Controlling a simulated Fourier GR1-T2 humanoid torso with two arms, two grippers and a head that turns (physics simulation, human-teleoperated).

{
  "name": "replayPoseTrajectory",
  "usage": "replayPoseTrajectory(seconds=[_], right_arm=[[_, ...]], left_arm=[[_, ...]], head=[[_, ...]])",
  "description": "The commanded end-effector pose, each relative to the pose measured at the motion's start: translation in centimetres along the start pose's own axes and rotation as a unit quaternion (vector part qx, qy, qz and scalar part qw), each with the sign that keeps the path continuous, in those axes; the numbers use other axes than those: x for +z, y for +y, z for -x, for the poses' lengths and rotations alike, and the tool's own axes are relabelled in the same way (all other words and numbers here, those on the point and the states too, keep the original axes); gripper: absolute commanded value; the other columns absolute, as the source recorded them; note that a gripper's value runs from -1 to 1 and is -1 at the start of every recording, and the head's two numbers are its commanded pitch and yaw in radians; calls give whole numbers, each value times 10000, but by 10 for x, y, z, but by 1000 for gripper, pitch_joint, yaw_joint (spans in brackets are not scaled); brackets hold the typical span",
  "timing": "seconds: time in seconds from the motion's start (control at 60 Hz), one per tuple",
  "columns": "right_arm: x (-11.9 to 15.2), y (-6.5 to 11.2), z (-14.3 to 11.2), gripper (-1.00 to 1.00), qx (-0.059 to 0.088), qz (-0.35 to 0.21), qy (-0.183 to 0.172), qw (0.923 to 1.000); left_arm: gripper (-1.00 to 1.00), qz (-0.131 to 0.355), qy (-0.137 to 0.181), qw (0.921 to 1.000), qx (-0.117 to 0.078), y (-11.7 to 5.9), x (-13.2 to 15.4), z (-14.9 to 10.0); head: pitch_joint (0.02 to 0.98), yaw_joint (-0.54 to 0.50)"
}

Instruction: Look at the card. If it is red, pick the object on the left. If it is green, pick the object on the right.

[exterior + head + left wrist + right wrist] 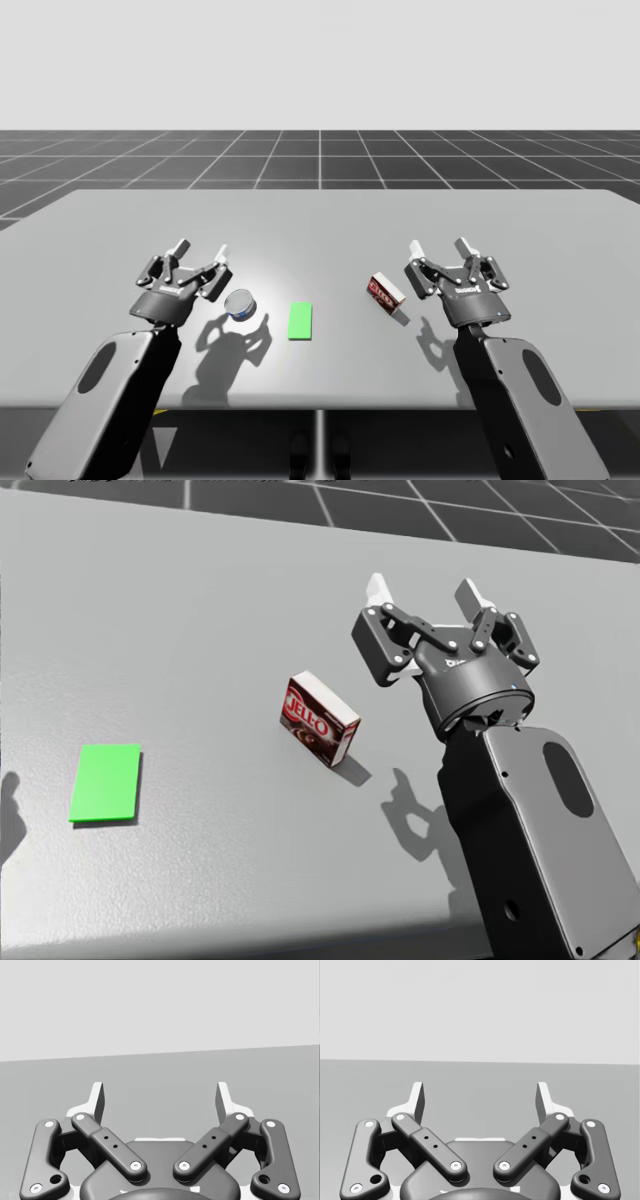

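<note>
A green card [301, 321] [105, 782] lies flat near the table's front middle. Left of it a small blue-and-silver can [240, 304] stands upright. Right of the card sits a dark red box [385, 293] [319, 719], tilted on the table. My left gripper [201, 252] [160, 1097] stands open just left of the can, nothing between its fingers. My right gripper [438, 247] [421, 587] [480, 1097] stands open a little right of the red box, apart from it and holding nothing.
The grey table [330, 220] stretches bare behind the objects, with its front edge close under both forearms. A dark gridded floor lies beyond the far edge.
</note>
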State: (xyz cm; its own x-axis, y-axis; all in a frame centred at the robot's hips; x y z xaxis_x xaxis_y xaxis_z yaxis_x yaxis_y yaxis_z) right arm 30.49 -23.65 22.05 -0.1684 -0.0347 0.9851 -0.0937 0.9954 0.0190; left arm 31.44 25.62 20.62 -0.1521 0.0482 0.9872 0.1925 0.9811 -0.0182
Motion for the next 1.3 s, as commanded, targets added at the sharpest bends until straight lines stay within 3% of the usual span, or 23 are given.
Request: replayPoseTrajectory(seconds=[0.017, 0.15, 0.267, 0.317, 0.35, 0.367, 0.4, 0.533, 0.583, 0.667, 0.8, 0.95, 1.033, 1.183, 1.3], right_arm=[[1, 0, 0, -1000, 22, -25, 0, 10000], [1, 1, 0, -1000, 28, -72, 28, 10000], [5, 6, 6, -1000, 50, -309, 347, 9989], [8, 5, 6, -1000, 175, -398, 316, 9986], [10, 5, 4, -1000, 145, -446, 349, 9983], [13, 5, 0, -1000, -6, -569, 404, 9976], [16, 5, -2, -1000, -96, -631, 405, 9971], [29, 5, -10, -1000, -106, -1000, 424, 9940], [36, 4, -10, -1000, -25, -1140, 434, 9925], [44, 2, -9, -1000, -23, -1326, 507, 9899], [60, -6, -1, -1000, 138, -1589, 599, 9854], [72, -11, 14, -1000, 63, -1863, 800, 9792], [75, -13, 27, -1000, 97, -2031, 922, 9748], [77, -14, 48, -1000, -52, -2200, 1063, 9697], [75, -12, 58, -1000, -25, -2280, 1147, 9669]], left_arm=[[-1000, 8, 9, 10000, 0, -1, 0, 1], [-1000, 4, 4, 10000, 2, 0, 0, 1], [-1000, -8, 12, 10000, 0, 0, 0, 1], [-1000, -15, 24, 10000, 1, -1, 0, 2], [-1000, -15, 29, 10000, 0, -1, 0, 2], [-1000, -12, 33, 10000, -1, -1, 0, 2], [-1000, -9, 34, 10000, -1, -1, 0, 2], [-1000, 7, 52, 10000, -8, -2, 0, 4], [-1000, 15, 64, 10000, -15, -3, 0, 5], [-1000, 19, 74, 10000, -19, -3, -1, 6], [-1000, 25, 105, 9999, -19, -3, -1, 8], [-1000, 30, 133, 9999, -32, -5, -1, 10], [-1000, 32, 138, 9999, -41, -5, -2, 10], [-1000, 38, 148, 9999, -47, -6, -2, 11], [-1000, 42, 153, 9999, -63, -7, -2, 12]], head=[[819, -290], [816, -276], [818, -266], [817, -264], [816, -264], [816, -264], [815, -264], [817, -262], [818, -262], [821, -262], [830, -260], [831, -263], [830, -264], [831, -266], [832, -265]])
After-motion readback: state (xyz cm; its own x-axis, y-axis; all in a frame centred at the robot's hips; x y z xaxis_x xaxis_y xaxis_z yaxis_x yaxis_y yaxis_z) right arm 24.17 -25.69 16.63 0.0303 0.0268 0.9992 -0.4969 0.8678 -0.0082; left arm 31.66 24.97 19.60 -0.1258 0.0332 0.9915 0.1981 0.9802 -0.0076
